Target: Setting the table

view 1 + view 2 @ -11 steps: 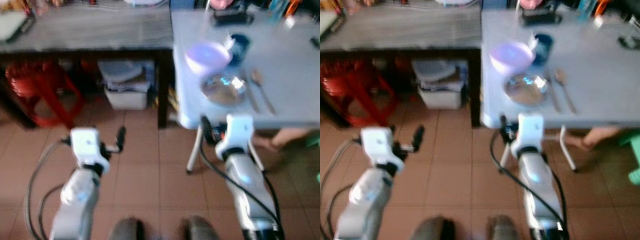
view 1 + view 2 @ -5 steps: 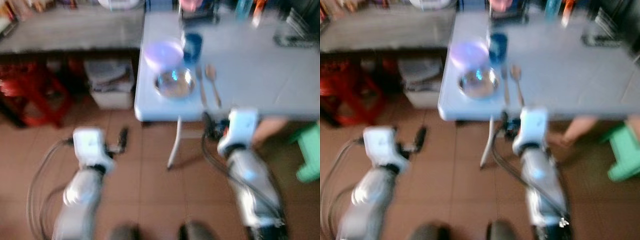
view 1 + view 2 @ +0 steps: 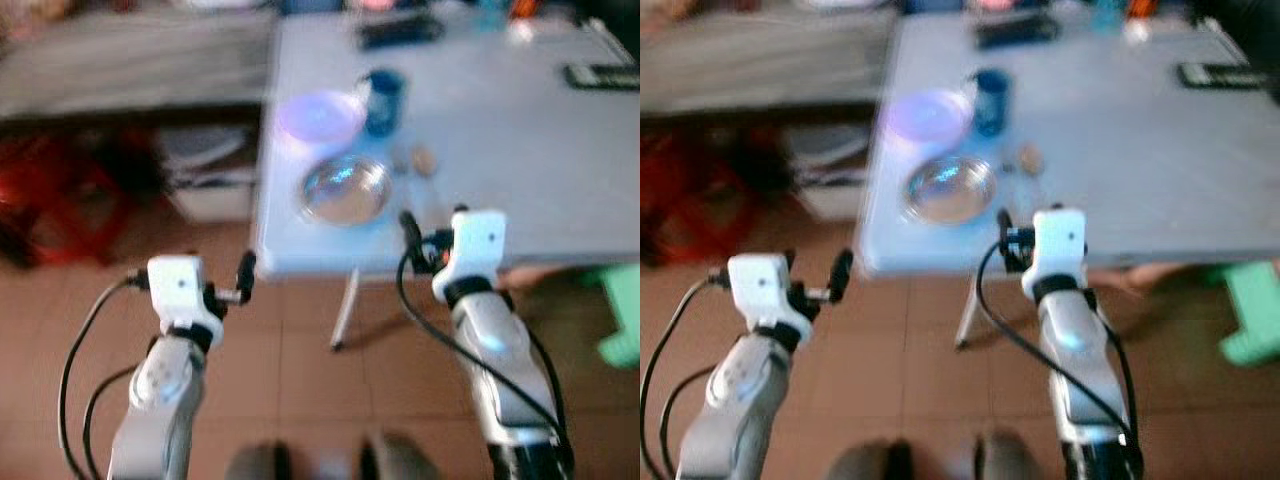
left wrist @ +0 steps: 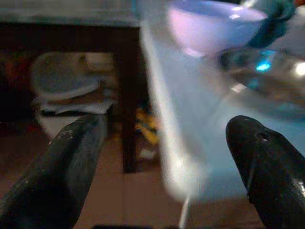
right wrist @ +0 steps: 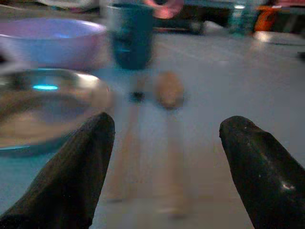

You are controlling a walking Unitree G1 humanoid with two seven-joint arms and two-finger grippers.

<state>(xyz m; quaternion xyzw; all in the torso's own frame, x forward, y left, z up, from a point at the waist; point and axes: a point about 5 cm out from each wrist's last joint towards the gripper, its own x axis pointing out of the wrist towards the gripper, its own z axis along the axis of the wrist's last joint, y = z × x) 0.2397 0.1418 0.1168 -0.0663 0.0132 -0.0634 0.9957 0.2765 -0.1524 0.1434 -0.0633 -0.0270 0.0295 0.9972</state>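
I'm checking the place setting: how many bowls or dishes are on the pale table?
2: a lilac bowl near the table's left edge, beside the blue cup, and a shiny metal dish just in front of it. Blur may hide others farther back.

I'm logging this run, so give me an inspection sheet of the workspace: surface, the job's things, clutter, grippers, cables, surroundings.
Surface: pale table, blurred.
Job's things: pink bowl, blue cup beside it, steel plate near the front edge, metal spoon right of the plate.
Clutter: dark flat items at the far side.
Grippers: left gripper open, off the table's corner; right gripper open, aimed at the spoon.
Cables: black cables along both arms.
Surroundings: tiled floor, red stool, white bin under a dark table, green stool.
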